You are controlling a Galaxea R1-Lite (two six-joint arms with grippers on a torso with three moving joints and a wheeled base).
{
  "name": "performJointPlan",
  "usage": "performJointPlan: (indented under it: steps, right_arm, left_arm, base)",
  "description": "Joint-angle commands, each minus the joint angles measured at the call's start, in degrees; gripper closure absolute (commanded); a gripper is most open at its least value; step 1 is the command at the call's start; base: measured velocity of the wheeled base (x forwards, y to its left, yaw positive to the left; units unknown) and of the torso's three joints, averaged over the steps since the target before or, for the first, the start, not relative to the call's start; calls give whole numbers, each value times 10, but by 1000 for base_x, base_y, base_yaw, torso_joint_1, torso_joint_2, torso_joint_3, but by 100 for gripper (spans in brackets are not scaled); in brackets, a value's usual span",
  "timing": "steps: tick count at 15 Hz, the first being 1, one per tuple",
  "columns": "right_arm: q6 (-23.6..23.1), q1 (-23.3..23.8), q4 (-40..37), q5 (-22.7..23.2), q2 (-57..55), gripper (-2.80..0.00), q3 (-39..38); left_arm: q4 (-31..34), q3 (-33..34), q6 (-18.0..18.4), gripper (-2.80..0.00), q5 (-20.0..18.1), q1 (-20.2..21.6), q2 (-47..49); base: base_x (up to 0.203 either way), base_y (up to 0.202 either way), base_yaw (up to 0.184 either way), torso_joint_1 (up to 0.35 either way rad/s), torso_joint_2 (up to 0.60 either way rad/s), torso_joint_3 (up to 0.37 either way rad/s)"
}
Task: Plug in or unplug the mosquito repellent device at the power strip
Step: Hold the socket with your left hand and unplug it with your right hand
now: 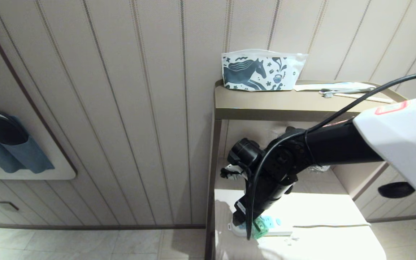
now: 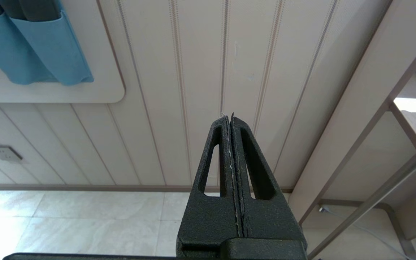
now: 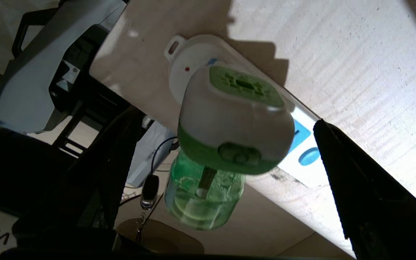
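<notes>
The right gripper point(image 3: 226, 144) hung with fingers spread either side of the mosquito repellent device point(image 3: 231, 122), which sat plugged into the power strip point(image 3: 302, 144) on the shelf point(image 1: 323, 213). A clean unplug would need a square grip on the head and a straight pull.

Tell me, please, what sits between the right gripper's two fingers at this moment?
In the right wrist view, the mosquito repellent device sits between the open fingers of the right gripper, untouched by either, on the power strip.
</notes>
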State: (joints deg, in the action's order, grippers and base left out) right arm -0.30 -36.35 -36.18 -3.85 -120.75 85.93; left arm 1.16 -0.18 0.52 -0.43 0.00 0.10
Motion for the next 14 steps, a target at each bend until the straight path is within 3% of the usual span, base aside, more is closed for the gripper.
performJointPlan:
  steps: [1,14]
  right_arm:
    - [0,0,-2,0,-24,-280,19]
    - [3,8,-2,-2,-41,-280,26]
  left_arm:
    - [0,0,0,0,0,0,1]
    - [0,2,0,0,0,0,1]
  base:
    - [0,0,0,0,0,0]
    - [0,0,0,0,0,0]
